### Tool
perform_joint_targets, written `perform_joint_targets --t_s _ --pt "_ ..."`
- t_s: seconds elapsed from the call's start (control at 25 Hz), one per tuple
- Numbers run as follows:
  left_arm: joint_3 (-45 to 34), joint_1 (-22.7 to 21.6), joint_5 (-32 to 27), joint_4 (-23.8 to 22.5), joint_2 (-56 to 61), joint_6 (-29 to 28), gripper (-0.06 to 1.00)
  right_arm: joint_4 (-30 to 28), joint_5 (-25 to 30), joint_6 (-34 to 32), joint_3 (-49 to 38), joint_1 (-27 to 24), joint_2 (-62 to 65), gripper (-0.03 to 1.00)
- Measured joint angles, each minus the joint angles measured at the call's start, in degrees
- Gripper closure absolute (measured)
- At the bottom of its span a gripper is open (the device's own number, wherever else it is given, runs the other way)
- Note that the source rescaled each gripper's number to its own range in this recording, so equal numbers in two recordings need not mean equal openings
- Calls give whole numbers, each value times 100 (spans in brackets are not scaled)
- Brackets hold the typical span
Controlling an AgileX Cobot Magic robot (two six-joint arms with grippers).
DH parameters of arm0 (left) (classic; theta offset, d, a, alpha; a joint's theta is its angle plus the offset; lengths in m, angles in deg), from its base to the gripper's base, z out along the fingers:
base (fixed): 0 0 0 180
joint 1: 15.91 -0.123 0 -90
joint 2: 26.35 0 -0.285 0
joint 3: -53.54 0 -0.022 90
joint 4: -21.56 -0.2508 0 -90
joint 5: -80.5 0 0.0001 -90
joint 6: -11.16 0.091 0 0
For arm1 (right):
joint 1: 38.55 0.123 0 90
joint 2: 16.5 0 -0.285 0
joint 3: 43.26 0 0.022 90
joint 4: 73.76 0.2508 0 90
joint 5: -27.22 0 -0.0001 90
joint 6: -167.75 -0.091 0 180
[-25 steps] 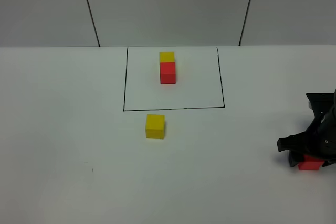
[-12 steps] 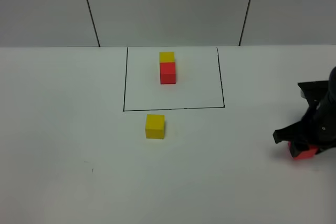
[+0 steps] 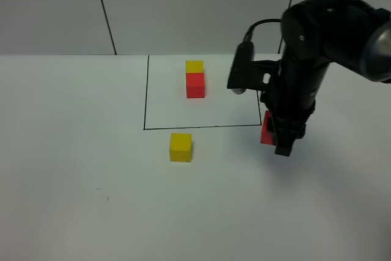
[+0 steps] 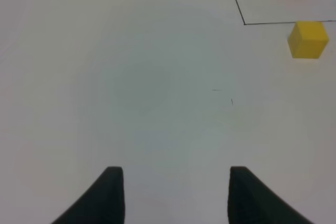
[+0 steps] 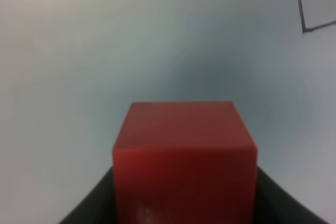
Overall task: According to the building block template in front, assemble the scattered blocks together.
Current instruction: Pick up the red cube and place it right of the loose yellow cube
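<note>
1. Right gripper (image 3: 276,139): points down from the raised right arm (image 3: 317,47). Its two black fingers (image 5: 86,208) are pressed against opposite sides of the red cube (image 5: 185,150), pinching it. In the high view the cube shows at the near right corner of the frame (image 3: 145,99). The wrist view shows a soft shadow on the table (image 3: 73,151) beyond the cube, with the frame corner off to one side and apart from the cube.

2. Left gripper (image 4: 176,198): fingers spread, nothing between them, bare table below. Its wrist view shows the yellow cube (image 4: 308,39) well ahead of the fingertips.

3. Yellow cube: rests flat on the table, just outside the frame's near edge and toward its left half. It is apart from the line and well apart from the red cube.

4. Template (image 3: 195,77): sits inside the frame near its far edge. A yellow block (image 3: 194,66) lies on the far side and a red block (image 3: 195,85) on the near side. The two are touching and their faces are aligned.
</note>
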Motion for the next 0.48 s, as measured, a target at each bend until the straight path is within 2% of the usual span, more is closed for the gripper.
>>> perform_joint_targets --t_s 0.24,0.48 --pt "0 0 0 -5 0 0 92 -235 126 336 1300 511 -914 96" --pt "0 0 0 -5 0 0 92 -104 144 694 2068 605 -1671 96"
